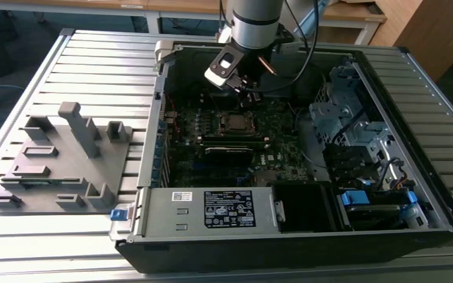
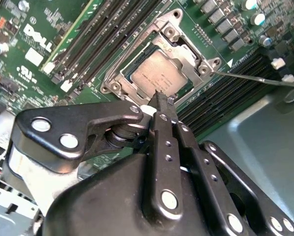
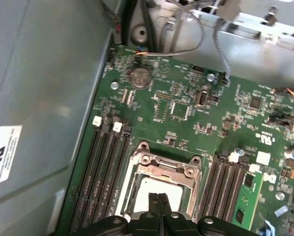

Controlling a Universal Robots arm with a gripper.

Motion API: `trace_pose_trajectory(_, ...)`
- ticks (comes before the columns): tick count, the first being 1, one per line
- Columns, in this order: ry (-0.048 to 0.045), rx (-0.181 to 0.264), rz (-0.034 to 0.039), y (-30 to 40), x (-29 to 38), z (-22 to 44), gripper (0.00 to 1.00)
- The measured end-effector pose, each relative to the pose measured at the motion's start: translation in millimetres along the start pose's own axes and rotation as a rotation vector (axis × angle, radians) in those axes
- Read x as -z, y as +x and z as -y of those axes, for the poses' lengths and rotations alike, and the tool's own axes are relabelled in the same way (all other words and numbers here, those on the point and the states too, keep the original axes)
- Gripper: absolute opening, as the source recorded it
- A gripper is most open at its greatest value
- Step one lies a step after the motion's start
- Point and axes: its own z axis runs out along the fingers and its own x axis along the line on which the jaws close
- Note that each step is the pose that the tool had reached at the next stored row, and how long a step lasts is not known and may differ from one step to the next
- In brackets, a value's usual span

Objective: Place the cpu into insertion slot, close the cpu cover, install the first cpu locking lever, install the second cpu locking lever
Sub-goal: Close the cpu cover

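- The gripper [image 1: 249, 94], fingers [image 2: 161, 132] together (nothing held), is seen upper centre of the exterior view, above the cpu [image 1: 235, 122].
- The lever [image 2: 255, 77] could be missed by an off-line descent.

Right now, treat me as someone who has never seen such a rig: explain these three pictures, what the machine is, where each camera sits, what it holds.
The machine is one grey robot arm ending in a black pincer. The exterior view, from off the arm, shows a slatted metal table bearing an open black computer case and, at the exterior view's left, a grey plastic fixture. Both wrist views come from cameras riding on the arm, looking past the pincer onto the green circuit board. There a small square chip with a silvery-grey top sits in place on the board, a thin silvery metal frame around it. The pincer is shut, its tip close over the chip, holding nothing.
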Motion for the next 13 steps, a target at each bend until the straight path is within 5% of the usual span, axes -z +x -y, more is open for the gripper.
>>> trace_pose_trajectory(13, 0.0002, 0.033, -0.0010, 0.0, 0.0, 0.0, 0.10)
